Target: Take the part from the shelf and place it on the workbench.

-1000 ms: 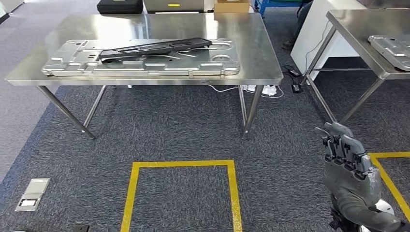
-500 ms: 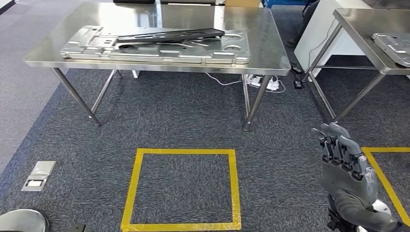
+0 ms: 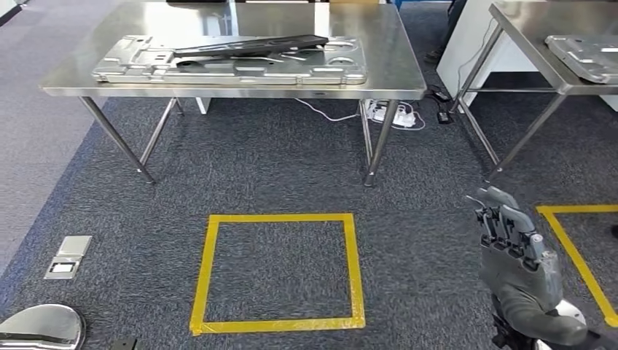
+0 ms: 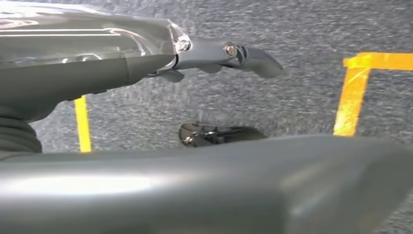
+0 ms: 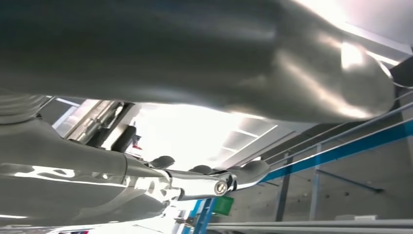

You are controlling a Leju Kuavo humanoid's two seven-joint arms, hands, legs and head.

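Right hand (image 3: 519, 266) hangs empty over the carpet, fingers straight and apart. Left hand (image 4: 229, 53) looks empty too. Across the floor, the black part (image 3: 251, 46) lies on a metal panel (image 3: 146, 65) atop the workbench (image 3: 393, 73).

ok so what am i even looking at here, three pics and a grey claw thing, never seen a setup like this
It is a humanoid robot on two legs, seen through its own cameras. The wide picture is taken from its head, looking forward and down. The grey thing at lower right is its right robot hand, raised and holding nothing, fingers slightly apart. Ahead stands a steel workbench bearing a large stamped metal panel with a long black part lying on top. A second steel table at right carries another metal panel. Yellow tape squares mark the grey carpet.

The other two pictures are taken from cameras at each wrist, very close and turned. The left robot hand hangs over the carpet, holding nothing that I can see.
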